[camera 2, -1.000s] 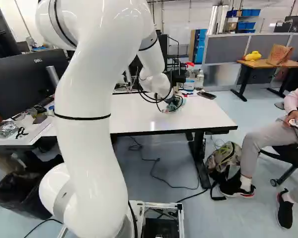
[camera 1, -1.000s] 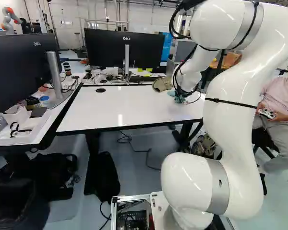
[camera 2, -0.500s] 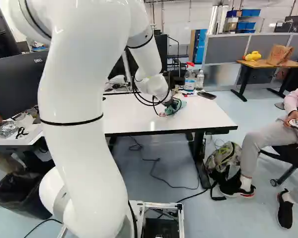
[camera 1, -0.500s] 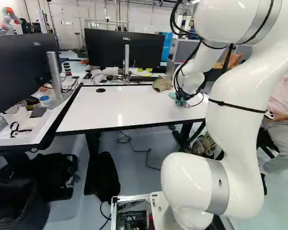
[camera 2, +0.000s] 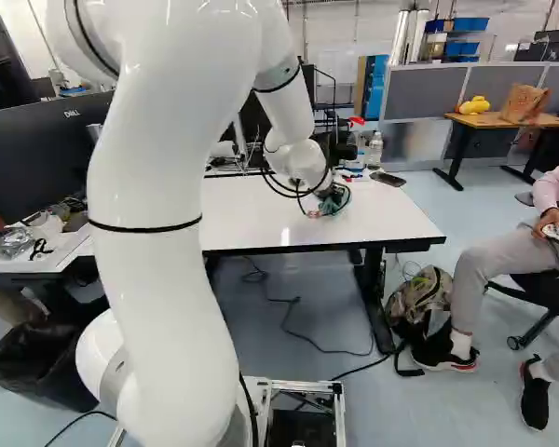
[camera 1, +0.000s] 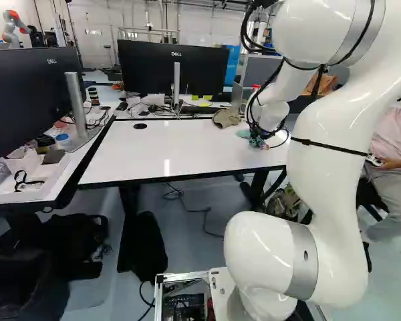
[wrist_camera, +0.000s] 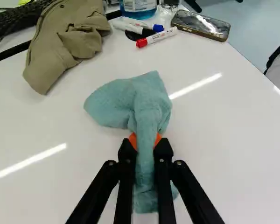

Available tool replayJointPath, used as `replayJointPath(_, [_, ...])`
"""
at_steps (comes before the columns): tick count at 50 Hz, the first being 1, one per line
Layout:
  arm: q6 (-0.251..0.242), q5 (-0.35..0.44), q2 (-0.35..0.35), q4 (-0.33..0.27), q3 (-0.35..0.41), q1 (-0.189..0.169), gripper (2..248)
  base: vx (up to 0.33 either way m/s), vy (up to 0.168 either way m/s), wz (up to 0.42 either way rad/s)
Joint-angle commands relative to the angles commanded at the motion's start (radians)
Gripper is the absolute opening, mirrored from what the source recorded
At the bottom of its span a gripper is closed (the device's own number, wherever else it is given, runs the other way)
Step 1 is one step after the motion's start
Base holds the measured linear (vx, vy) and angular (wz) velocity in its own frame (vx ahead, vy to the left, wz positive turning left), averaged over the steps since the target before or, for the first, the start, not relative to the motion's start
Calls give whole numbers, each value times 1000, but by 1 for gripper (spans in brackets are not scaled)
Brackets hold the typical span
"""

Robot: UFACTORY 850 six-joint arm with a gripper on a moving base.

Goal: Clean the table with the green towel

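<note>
- Our white arm (camera 2: 163,279) reaches over the near edge of the white table (camera 1: 167,147), bent, we judge, to bring the cloth down for wiping.
- At its end, our black gripper (wrist_camera: 145,142) pinches the green towel (wrist_camera: 151,102) between both orange pads. The bunched hold likely keeps it from slipping, while a loose fold spreads ahead over the tabletop as a wiping pad.
- Beyond, we see a tan cloth item (wrist_camera: 67,39) crumpled near the far edge; a wide stroke might snag it.
- Three markers (wrist_camera: 157,37), a phone (wrist_camera: 200,24) and a bottle of blue liquid (wrist_camera: 138,5) sit grouped farther off, perhaps set aside to leave us wiping room.
</note>
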Motion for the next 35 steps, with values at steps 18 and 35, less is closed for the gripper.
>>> replayJointPath(18, [0, 0, -72, 0, -93, 14, 50, 0, 0, 0])
replayJointPath(35, [0, 0, -128, 0, -166, 47, 50, 0, 0, 0])
